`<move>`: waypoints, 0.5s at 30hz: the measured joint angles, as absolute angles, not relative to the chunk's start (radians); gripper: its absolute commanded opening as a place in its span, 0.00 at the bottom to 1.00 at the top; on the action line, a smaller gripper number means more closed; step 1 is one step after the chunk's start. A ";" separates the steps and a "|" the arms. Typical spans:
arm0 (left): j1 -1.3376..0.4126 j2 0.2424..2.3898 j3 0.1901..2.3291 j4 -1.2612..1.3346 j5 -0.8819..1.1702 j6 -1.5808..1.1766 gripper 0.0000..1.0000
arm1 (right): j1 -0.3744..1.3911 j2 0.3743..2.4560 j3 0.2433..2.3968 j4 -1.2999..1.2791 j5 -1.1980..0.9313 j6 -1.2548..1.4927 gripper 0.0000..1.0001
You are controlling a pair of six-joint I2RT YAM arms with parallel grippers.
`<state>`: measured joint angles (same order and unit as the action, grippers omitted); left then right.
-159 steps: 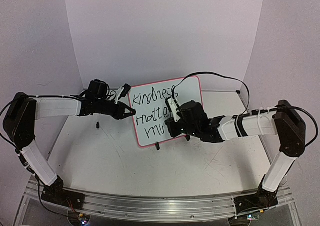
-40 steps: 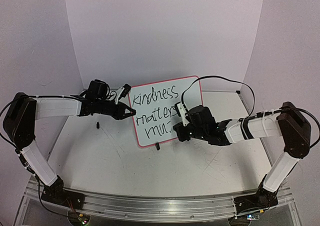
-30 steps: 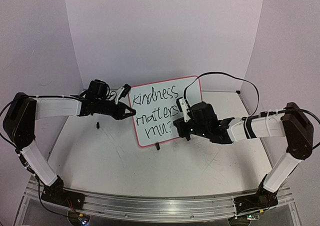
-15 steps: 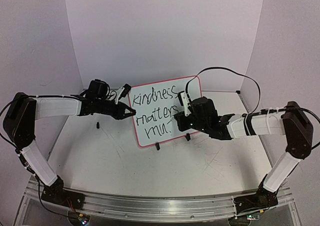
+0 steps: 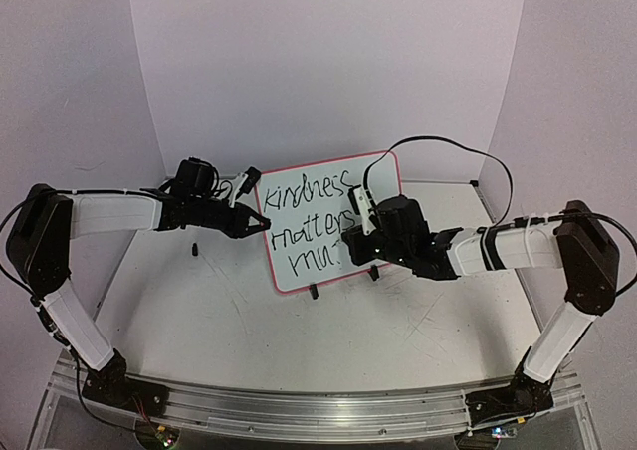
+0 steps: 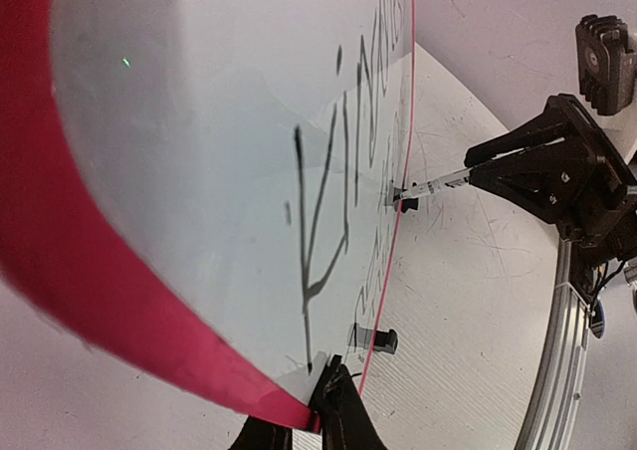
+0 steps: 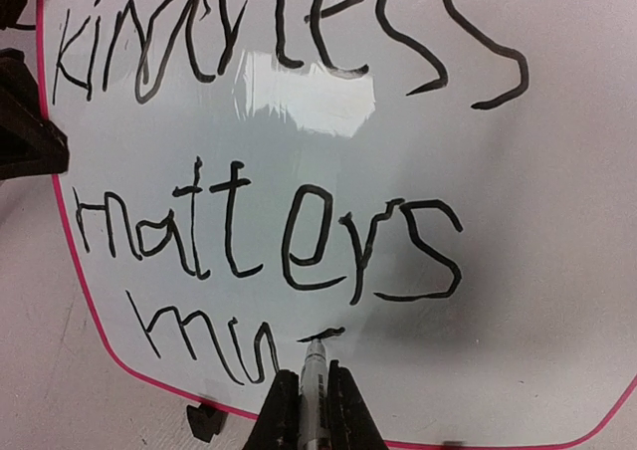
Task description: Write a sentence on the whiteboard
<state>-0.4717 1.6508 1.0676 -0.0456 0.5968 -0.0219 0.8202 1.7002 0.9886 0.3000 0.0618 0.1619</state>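
Three lines (image 7: 269,241) on the whiteboard (image 7: 537,171) read "kindness", "matters" and a partial "mu"; right pincer (image 7: 315,410) grips marker (image 7: 314,362), left pincer (image 6: 318,405) clamps its edge.

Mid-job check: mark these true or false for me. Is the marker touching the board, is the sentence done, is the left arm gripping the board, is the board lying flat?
1. The right gripper holds a marker with its tip on the whiteboard. True.
2. The sentence is complete. False: the third line shows only "mu" and the start of another stroke.
3. The left gripper is clamped on the whiteboard's rim. True.
4. The whiteboard lies flat. False: it stands up on its black clip feet.
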 measured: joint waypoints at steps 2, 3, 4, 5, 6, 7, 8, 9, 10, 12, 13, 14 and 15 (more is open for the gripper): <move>-0.472 1.651 1.068 -0.046 0.597 -0.022 0.00 | 0.822 1.702 0.989 0.300 0.058 0.162 0.00; -0.472 1.651 1.068 -0.046 0.597 -0.022 0.00 | 0.822 1.703 0.989 0.300 0.058 0.162 0.00; -0.472 1.651 1.068 -0.046 0.597 -0.022 0.00 | 0.823 1.703 0.989 0.300 0.058 0.162 0.00; -0.472 1.651 1.068 -0.046 0.597 -0.022 0.00 | 0.824 1.704 0.989 0.300 0.058 0.162 0.00; -0.472 1.651 1.068 -0.046 0.597 -0.022 0.00 | 0.825 1.704 0.989 0.300 0.057 0.162 0.00; -0.472 1.651 1.068 -0.046 0.597 -0.022 0.00 | 0.826 1.706 0.989 0.300 0.057 0.162 0.00; -0.472 1.651 1.068 -0.046 0.597 -0.022 0.00 | 0.827 1.708 0.989 0.301 0.055 0.162 0.00; -0.472 1.651 1.068 -0.046 0.596 -0.022 0.00 | 0.827 1.709 0.989 0.301 0.053 0.162 0.00; -0.472 1.651 1.068 -0.046 0.596 -0.022 0.00 | 0.829 1.711 0.989 0.302 0.052 0.162 0.00; -0.472 1.651 1.068 -0.046 0.595 -0.022 0.00 | 0.830 1.714 0.989 0.303 0.048 0.162 0.00; -0.472 1.651 1.068 -0.046 0.595 -0.022 0.00 | 0.831 1.715 0.989 0.303 0.046 0.162 0.00; -0.472 1.651 1.068 -0.046 0.595 -0.022 0.00 | 0.832 1.716 0.989 0.303 0.044 0.162 0.00; -0.472 1.651 1.068 -0.046 0.595 -0.022 0.00 | 0.832 1.717 0.989 0.303 0.042 0.162 0.00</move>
